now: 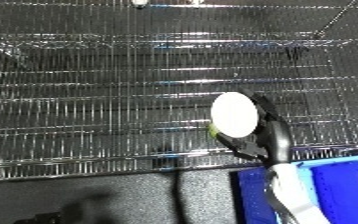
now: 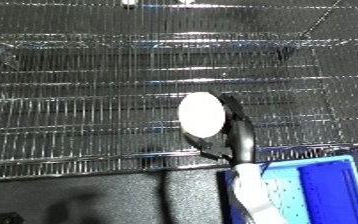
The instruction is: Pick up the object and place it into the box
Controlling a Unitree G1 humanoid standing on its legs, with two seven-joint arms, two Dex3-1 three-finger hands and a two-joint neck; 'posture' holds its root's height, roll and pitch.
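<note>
1. Left eye view: We see our right hand (image 1: 262, 135) raised over the wire rack (image 1: 87, 100), its black fingers curled round a white disc (image 1: 235, 114). The disc stands on edge, its flat face turned toward the camera, and a small yellow-green patch shows at its lower left rim. We cannot tell what that patch is. The disc is held clear of the rack's wires, above the front shelf edge. The white forearm (image 1: 291, 192) rises from the lower right, crossing the near corner of the blue bin (image 1: 349, 180). The bin sits at the lower right, below the rack's front edge, and the disc is just up and left of it, not inside. A dark floor (image 1: 95, 195) fills the lower left.

2. Right eye view: We see the same grasp from slightly to the side. The disc (image 2: 201, 114) sits nearer the middle of the frame, with the right hand (image 2: 233, 137) clasped on its right and lower rim. The bin (image 2: 322, 185) shows a pale blue inner panel beside a darker blue one. Our left hand appears in neither view.
</note>
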